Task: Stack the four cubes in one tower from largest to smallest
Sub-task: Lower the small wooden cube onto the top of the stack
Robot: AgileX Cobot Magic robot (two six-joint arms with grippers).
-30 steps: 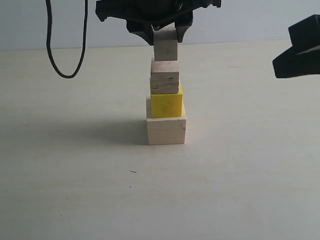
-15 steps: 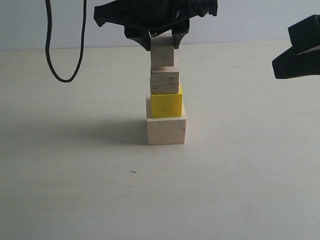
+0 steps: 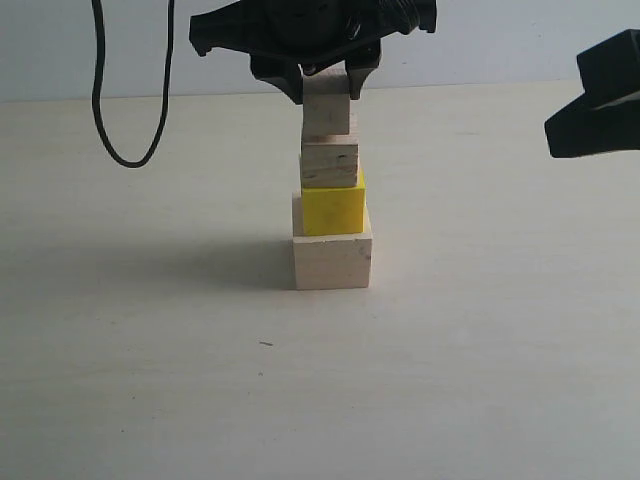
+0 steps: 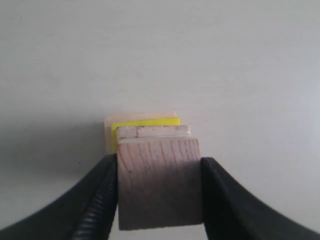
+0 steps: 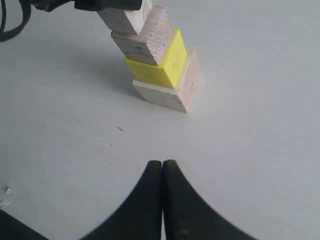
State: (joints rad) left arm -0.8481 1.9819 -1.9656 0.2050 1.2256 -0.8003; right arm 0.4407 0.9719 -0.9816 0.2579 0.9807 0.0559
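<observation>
— Pale cream tabletop (image 3: 150,390) fills most of the scene, with a bluish-grey wall (image 3: 500,40) behind its far edge. What stands on it?

— One tower (image 3: 331,200), about the middle of the table. At the bottom is the largest cube (image 3: 332,262), pale wood, flat on the surface. On it sits the yellow cube (image 3: 333,215), then the grainy cube (image 3: 330,163) of darker wood, and on top the smallest cube (image 3: 328,112), pale again.

— Is the top one resting on the stack?

— Its underside meets the grainy cube's top face in the exterior view; I can make out no gap between them. All four stand upright, each narrower than the one beneath.

— And the left gripper (image 3: 327,88)?

— It comes down from above and grasps the smallest cube. In the left wrist view its black fingers (image 4: 100,200) press against two opposite sides of the block, with the yellow cube and the largest cube peeking out beyond it.

— Where is the right gripper (image 5: 162,167)?

— Raised at the right edge of the scene, well apart from the tower. Its jaws are clenched together, tip against tip, with nothing between them.

— Anything else around?

— A black cable (image 3: 125,150) loops down on the far left, in front of the wall. A small dark speck (image 3: 265,344) lies on the surface, nearer than the tower and a little to its left. A soft shadow (image 3: 200,262) spreads left from the largest cube.
</observation>
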